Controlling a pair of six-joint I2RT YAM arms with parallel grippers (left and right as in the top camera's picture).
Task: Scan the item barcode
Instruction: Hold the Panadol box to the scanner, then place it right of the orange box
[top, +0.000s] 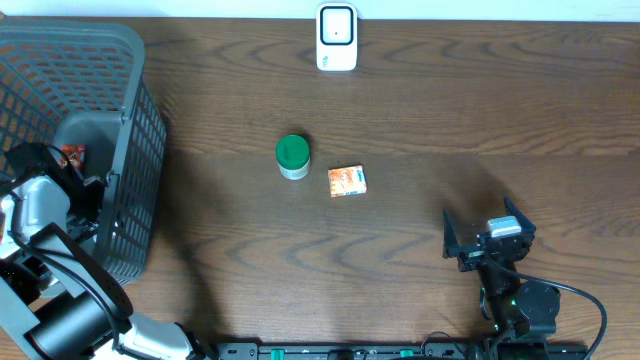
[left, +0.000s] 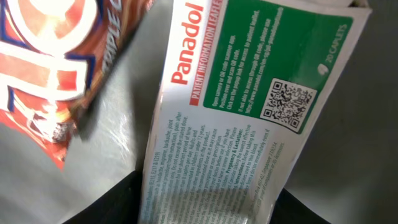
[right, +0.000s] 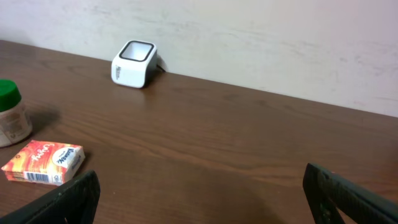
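**A:** Where is the item to be scanned found?

**B:** A Panadol box (left: 249, 112) is seen lying in the basket (top: 130, 60) at the counter's left end, just beside a snack bag (left: 50, 62). Its long axis is laid from between the fingers of the left gripper (left: 208, 199) away towards the upper right of the wrist view.

**A:** Is it gripped?

**B:** That cannot be told. The box's near end is flanked by the two dark fingers, but contact is not shown.

**A:** And the other arm?

**B:** The right gripper (right: 202, 193) is seen spread wide with nothing in it, well apart from the basket. The left arm is judged the nearer by far.

**A:** Which way must the box be taken?

**B:** The scanner (top: 337, 38) is placed at the counter's far edge, right of the basket. Only a QR code is shown on the visible face, so a turn is probably needed.
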